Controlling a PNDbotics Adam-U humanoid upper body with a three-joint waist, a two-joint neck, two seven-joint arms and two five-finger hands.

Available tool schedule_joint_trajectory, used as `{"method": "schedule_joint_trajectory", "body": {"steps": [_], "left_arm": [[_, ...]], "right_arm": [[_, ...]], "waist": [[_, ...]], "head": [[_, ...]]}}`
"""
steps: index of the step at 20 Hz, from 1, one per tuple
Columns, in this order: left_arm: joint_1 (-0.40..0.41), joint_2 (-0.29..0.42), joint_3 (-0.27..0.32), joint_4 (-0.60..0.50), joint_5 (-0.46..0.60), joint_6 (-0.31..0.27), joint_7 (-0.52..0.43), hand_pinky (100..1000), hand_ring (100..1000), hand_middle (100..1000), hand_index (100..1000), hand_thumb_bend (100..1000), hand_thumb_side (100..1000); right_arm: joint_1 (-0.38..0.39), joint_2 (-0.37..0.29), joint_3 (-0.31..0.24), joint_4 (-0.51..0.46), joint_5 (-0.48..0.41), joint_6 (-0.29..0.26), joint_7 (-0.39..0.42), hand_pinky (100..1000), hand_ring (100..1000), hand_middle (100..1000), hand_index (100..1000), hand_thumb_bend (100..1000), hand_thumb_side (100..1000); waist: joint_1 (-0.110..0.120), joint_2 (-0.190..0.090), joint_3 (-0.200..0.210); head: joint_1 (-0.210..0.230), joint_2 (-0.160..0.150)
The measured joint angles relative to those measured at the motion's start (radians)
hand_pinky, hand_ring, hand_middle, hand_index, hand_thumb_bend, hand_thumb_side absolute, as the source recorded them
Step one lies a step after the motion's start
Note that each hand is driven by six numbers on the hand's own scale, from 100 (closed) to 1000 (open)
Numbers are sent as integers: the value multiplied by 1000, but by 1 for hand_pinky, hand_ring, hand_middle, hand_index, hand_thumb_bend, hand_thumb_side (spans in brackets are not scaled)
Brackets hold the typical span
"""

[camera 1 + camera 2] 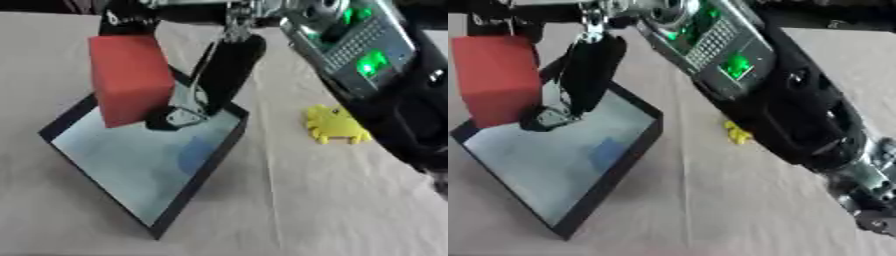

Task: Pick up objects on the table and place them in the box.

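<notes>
no readable text, labels or numbers, green lit patches on grey metal forearm panel (363, 45) carry no legible marks

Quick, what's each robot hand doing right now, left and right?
Right robot hand: shut on the red block, held over the box.
Left robot hand: not in view.

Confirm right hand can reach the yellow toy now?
Probably not yet: the right hand holds the red block over the box. The yellow toy lies uncovered beside the box, so likely yes after release.
</notes>
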Motion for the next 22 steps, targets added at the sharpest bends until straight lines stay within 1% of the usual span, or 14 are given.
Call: {"method": "schedule_joint_trajectory", "body": {"steps": [6,9,12,13,16,17,18,19,22], "left_arm": [[0,0,0,0,0,0,0,821,587,802,779,407,665],[0,-1,0,0,0,1,-1,821,587,802,778,406,666],[-1,-1,0,0,0,2,-2,821,587,802,778,406,666],[-1,-1,0,0,0,2,-2,821,586,801,779,406,666],[-1,-2,0,0,0,2,-3,821,586,801,778,406,666],[-1,-2,0,0,0,2,-3,821,586,801,778,406,666],[-1,-3,0,0,0,2,-3,821,586,801,778,406,666],[-1,-5,0,0,0,2,-3,821,586,801,778,407,666],[-2,-9,0,0,0,2,-3,821,586,801,778,406,665]], "right_arm": [[33,50,17,147,117,-65,-28,799,614,450,637,332,147],[50,71,24,214,167,-100,-46,802,619,457,643,348,153],[66,94,36,272,211,-137,-57,810,636,478,665,385,143],[69,102,40,288,224,-150,-60,812,657,501,686,424,140],[78,120,42,332,256,-186,-71,824,712,570,748,407,100],[82,124,43,346,264,-198,-73,830,734,595,773,417,156],[84,129,43,362,273,-211,-74,835,744,610,791,422,186],[86,132,43,376,281,-224,-75,845,772,657,841,446,273],[92,139,40,410,301,-265,-80,855,800,687,875,462,320]], "waist": [[0,2,6],[0,9,9],[1,15,11],[1,15,12],[3,17,14],[3,17,15],[3,17,15],[3,17,15],[2,17,15]], "head": [[-7,0],[-7,0],[-8,0],[-8,0],[-11,0],[-12,0],[-12,0],[-12,0],[-12,0]]}}
